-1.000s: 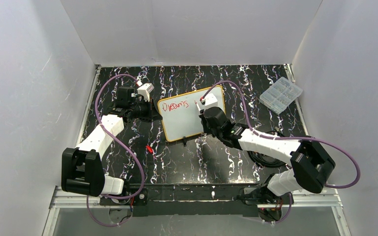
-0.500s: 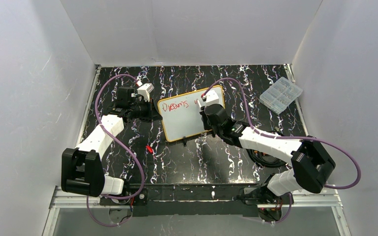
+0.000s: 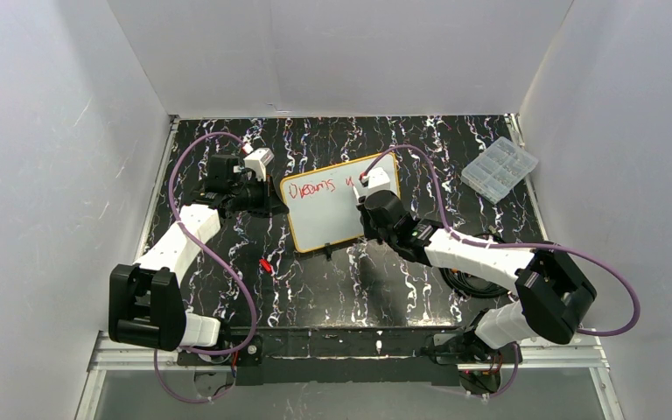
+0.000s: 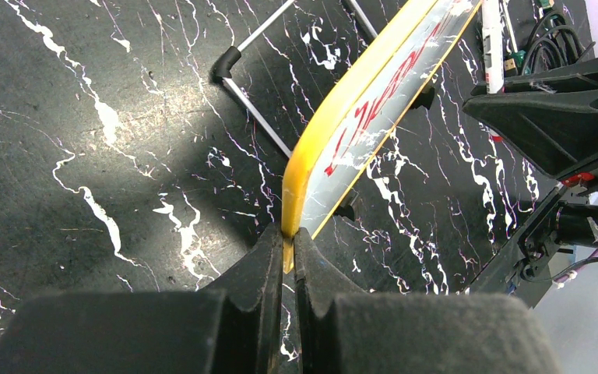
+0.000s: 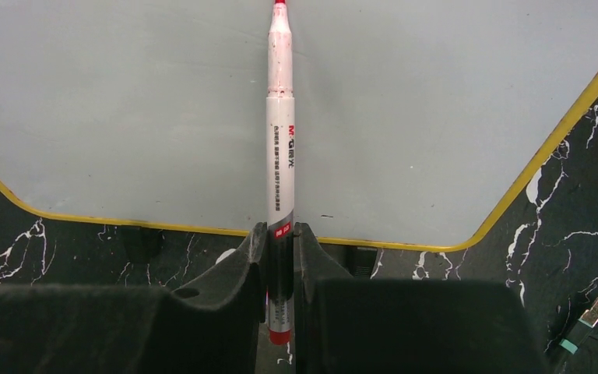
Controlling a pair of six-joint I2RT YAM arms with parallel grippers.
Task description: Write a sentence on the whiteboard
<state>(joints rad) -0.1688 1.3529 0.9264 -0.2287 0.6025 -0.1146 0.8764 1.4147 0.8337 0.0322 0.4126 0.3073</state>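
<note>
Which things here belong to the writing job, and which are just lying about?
In use: small white whiteboard with yellow frame, clamped in left jaws; red handwritten words; white red-tipped marker pen, held in right jaws.
Lying about: clear plastic compartment box; small red piece on the black marbled table.

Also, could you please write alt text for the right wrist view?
The right gripper is shut on a white marker whose red tip points up over the blank whiteboard. The board's yellow frame and the black marbled table show below.
</note>
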